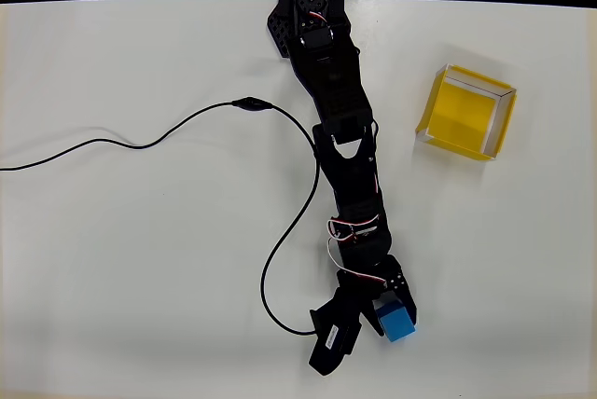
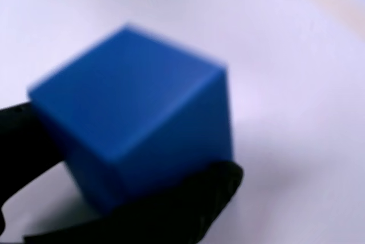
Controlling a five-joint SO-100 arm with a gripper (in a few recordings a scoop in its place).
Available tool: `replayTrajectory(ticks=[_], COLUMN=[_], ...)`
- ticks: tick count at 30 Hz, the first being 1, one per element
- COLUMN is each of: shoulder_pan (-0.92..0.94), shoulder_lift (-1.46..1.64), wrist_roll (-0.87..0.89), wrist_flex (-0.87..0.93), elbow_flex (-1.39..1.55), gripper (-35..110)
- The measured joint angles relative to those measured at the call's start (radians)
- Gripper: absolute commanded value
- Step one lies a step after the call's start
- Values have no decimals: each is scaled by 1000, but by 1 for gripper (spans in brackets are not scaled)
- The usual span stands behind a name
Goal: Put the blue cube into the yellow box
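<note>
the cube (image 1: 395, 323) sits near the lower edge of the table (image 1: 131, 268) in the overhead view, right at the tip of the arm (image 1: 340, 152), well apart from the box (image 1: 465, 112), which lies up and to the right with its open top showing a yellow floor. in the wrist view the cube (image 2: 134, 121) looms large and a little blurred, with black fingers (image 2: 188, 210) pressed along its lower edge and left side. the pincer (image 1: 373, 320) looks closed narrow around the cube, one finger on each side, though whether the cube is off the table i cannot tell.

the cube reads as a solid, stiff block with plain matte faces, probably light and not fragile. matte faces should give fair friction, but flat sides against hard fingers can pivot if the hold is off-centre. best taken on two opposite flat faces, near their middles, not on corners or edges. a cable (image 1: 196, 124) trails across the table to the left, clear of the way to the box.
</note>
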Motion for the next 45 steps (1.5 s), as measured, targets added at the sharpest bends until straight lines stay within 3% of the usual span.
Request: replayTrajectory(ticks=[25, 31, 45], shoulder_pan=[5, -3, -193], shoulder_lift=[38, 206, 715], wrist_roll=[-63, -41, -9], wrist_flex=[89, 141, 161], elbow_flex=[-31, -3, 399], gripper=[19, 19, 19])
